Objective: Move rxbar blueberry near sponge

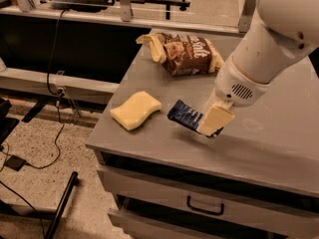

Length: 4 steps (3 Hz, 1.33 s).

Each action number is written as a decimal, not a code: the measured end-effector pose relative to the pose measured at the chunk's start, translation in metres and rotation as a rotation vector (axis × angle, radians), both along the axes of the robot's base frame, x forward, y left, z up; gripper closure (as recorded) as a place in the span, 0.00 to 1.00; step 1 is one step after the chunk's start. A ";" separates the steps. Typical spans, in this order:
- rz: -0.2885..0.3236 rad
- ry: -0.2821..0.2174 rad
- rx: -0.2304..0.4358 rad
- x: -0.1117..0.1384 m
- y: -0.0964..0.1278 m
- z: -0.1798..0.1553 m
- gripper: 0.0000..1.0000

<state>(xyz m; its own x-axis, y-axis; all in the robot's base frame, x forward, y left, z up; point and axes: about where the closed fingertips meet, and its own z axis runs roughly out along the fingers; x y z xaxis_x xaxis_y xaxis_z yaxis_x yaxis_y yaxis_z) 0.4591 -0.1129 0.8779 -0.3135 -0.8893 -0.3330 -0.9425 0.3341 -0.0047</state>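
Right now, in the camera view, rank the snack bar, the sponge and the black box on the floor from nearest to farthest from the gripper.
The gripper hangs low over the middle of the table.
1. Snack bar: clamped in the gripper, sticking out toward the picture's left.
2. Sponge: on the table, near its left edge in the picture.
3. Black box: down on the floor, at the picture's far left.

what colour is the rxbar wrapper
Dark blue, pale markings; rxbar in the hand beside sponge; camera view.
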 end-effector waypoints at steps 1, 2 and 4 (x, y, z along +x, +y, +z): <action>0.032 0.004 0.016 0.002 0.005 -0.004 1.00; 0.076 0.012 0.038 0.007 0.011 -0.013 1.00; 0.066 0.013 0.003 0.017 0.034 -0.030 1.00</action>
<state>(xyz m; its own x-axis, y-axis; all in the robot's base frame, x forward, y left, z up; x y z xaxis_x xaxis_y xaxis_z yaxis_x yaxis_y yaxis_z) 0.4757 -0.0792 0.8474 -0.2583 -0.9073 -0.3318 -0.9626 0.2708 0.0089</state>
